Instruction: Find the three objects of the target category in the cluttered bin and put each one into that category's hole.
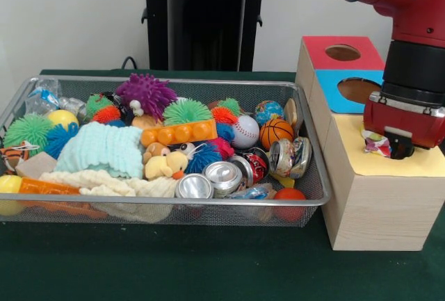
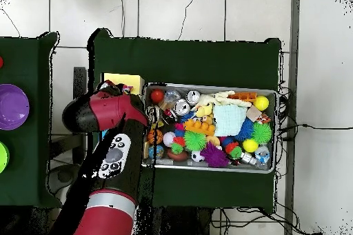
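Observation:
My gripper (image 1: 391, 147) hangs low over the yellow top (image 1: 417, 165) of the light wooden box, right of the bin. It is shut on a wrinkly whitish bundle (image 1: 375, 142) with red and yellow patches, which sticks out at its left side just above the yellow top. The hole is hidden under the gripper. The wire mesh bin (image 1: 167, 80) is full of toys; I cannot pick out another such bundle in it. In the overhead view the red arm (image 2: 103, 111) covers most of the yellow top (image 2: 124, 80), left of the bin (image 2: 276, 129).
Behind the yellow-topped box stand the blue-topped box (image 1: 334, 82) and the red-topped box (image 1: 320, 51), each with a round opening. The bin holds spiky balls (image 1: 146, 92), shiny cans (image 1: 208, 179), a baseball (image 1: 245, 131), a small basketball (image 1: 276, 133) and a mint cloth (image 1: 101, 149).

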`<action>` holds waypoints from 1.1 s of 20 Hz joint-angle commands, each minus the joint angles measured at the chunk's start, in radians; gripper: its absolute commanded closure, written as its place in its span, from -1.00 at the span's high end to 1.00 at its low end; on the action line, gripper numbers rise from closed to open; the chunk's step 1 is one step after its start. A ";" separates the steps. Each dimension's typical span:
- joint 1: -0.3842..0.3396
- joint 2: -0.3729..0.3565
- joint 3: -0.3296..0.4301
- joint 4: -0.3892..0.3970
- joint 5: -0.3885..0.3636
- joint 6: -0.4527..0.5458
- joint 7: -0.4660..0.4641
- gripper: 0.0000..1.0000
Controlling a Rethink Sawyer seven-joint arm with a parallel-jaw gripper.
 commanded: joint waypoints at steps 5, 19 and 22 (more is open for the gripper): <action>-0.057 0.138 0.107 0.066 -0.016 -0.113 0.074 -1.00; -0.082 0.000 0.147 0.174 -0.024 0.021 0.018 -1.00; -0.082 -0.015 0.150 0.183 -0.022 0.038 0.018 -1.00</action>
